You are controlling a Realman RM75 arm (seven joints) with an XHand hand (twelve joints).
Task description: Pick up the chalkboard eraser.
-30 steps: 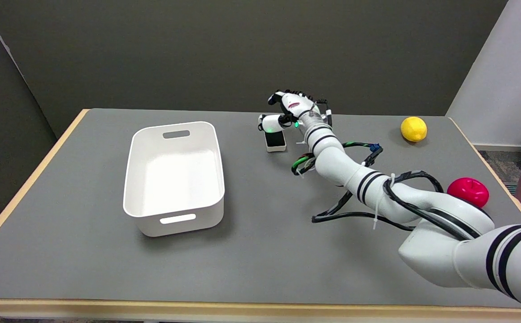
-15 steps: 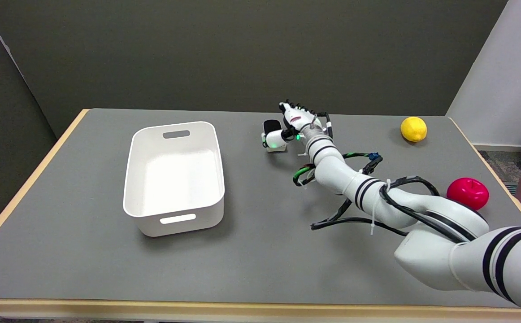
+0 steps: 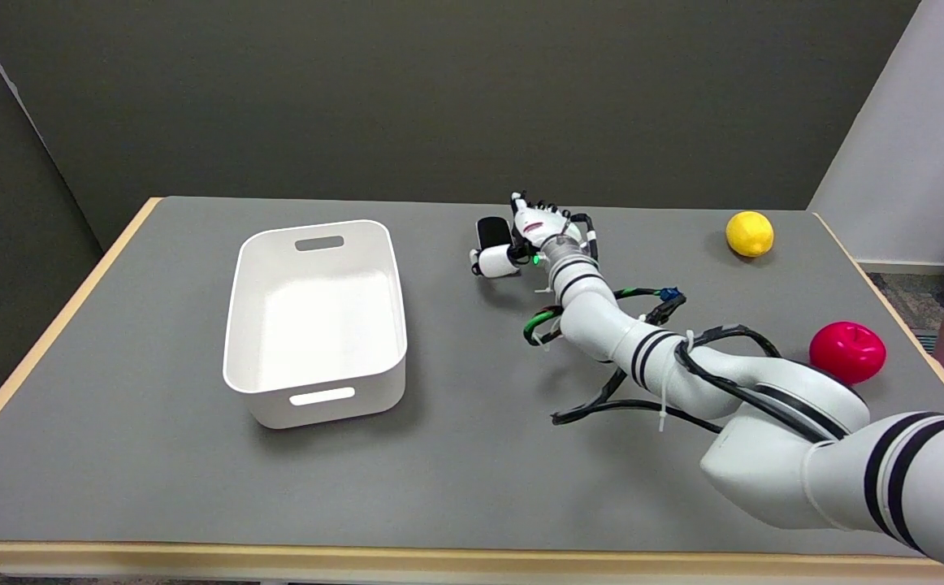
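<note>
Since a second ago, when the chalkboard eraser [image 3: 489, 234] was lying flat on the table [image 3: 472, 455], the right hand [image 3: 525, 231], which was spread above its far end, has closed in on it. Now the eraser is at the far middle of the table, just left of the hand; its long axis runs away from the camera, its black face turned up. A thumb [image 3: 495, 260] reaches across its near part while the other fingers stay open to its right, so the hand does not hold the eraser; whether its near end touches the tabletop I cannot tell, because the thumb hides it. To the left, well apart from the eraser, sits a white bin [image 3: 315, 318] with slot handles at its near and far ends; its long side runs away from the camera, and only its bare white floor shows inside. A yellow lemon [image 3: 749, 233] lies near the far right corner, and a red apple-shaped object [image 3: 847, 350] rests near the right edge, beside the arm's elbow.
</note>
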